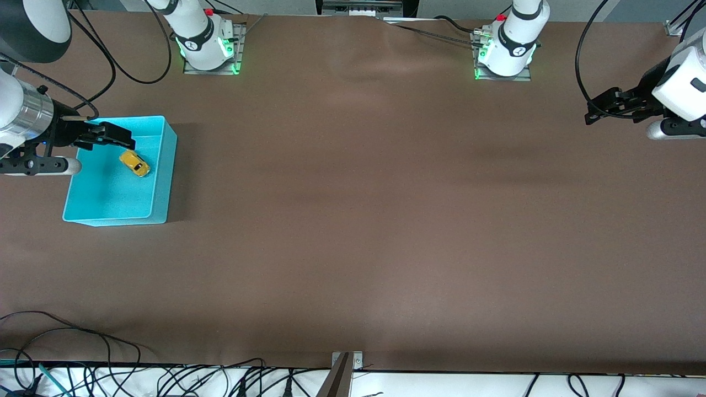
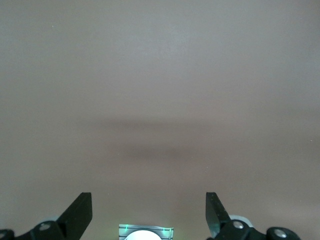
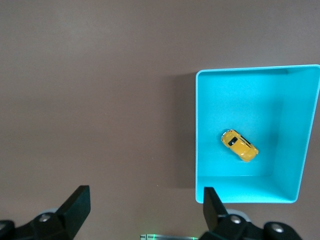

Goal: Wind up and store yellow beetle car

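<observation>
Yellow beetle car (image 1: pixel 134 164) lying in cyan bin (image 1: pixel 160 182) at roughly 9 o'clock on table, judged light, rigid, slick-shelled, best pinched across flanks; right gripper (image 1: pixel 113 138) over bin, jaws spread, empty; left gripper (image 1: pixel 598 110) idle at 3 o'clock, likewise spread.

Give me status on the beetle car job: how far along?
Looks essentially done: the yellow beetle car lies inside the cyan bin, loose, nothing gripping it. Whether it got wound can't be told. In hand: nothing. The right end effector hangs open over the bin; the left end effector waits open over bare table at its own end. Left: at most, retracting the right arm.
</observation>
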You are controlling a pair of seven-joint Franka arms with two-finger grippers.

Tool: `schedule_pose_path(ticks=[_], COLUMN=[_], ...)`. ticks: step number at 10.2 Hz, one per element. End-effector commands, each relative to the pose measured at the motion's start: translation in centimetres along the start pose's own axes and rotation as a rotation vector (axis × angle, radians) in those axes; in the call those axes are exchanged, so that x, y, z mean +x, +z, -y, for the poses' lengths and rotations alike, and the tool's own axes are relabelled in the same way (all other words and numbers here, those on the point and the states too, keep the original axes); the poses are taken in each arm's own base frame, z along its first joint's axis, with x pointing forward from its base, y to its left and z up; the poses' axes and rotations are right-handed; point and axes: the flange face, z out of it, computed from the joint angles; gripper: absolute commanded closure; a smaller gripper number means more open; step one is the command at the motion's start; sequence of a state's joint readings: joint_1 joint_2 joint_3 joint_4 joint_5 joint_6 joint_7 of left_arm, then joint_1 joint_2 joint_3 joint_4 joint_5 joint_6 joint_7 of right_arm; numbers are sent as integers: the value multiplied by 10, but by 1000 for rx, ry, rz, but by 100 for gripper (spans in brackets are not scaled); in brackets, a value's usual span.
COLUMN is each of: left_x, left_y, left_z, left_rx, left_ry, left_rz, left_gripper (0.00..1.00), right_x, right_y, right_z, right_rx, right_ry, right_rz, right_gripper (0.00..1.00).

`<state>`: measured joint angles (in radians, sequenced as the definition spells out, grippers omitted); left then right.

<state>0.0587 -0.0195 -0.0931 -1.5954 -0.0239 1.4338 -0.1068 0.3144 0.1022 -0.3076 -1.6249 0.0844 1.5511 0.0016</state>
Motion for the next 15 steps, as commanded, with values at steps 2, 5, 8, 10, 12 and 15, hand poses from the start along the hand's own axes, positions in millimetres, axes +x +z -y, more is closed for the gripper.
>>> schedule_pose_path(ticks=[2, 5, 8, 10, 12, 15], left_x=[-4, -4, -4, -4, -5, -5], left_y=[-2, -2, -2, -2, -5, -5], left_z=[1, 1, 1, 1, 0, -1], left_rx=[-19, -18, -18, -16, -15, -15], left_ry=[-8, -8, -8, -7, -4, -2], left_rz=[-8, -10, -10, -12, -15, -15], left_gripper=[0, 0, 0, 0, 0, 0], right_x=[-9, -16, -20, -18, -19, -20], right_y=[-11, -15, -19, -22, -23, -31], right_z=[-10, -13, -14, -15, -14, -17], right_rx=[-22, -55, -52, -54, -46, -46], right_ry=[20, 5, -1, 2, 18, 30], right_rz=[1, -12, -52, -61, -58, -72], right_gripper=[0, 0, 0, 0, 0, 0])
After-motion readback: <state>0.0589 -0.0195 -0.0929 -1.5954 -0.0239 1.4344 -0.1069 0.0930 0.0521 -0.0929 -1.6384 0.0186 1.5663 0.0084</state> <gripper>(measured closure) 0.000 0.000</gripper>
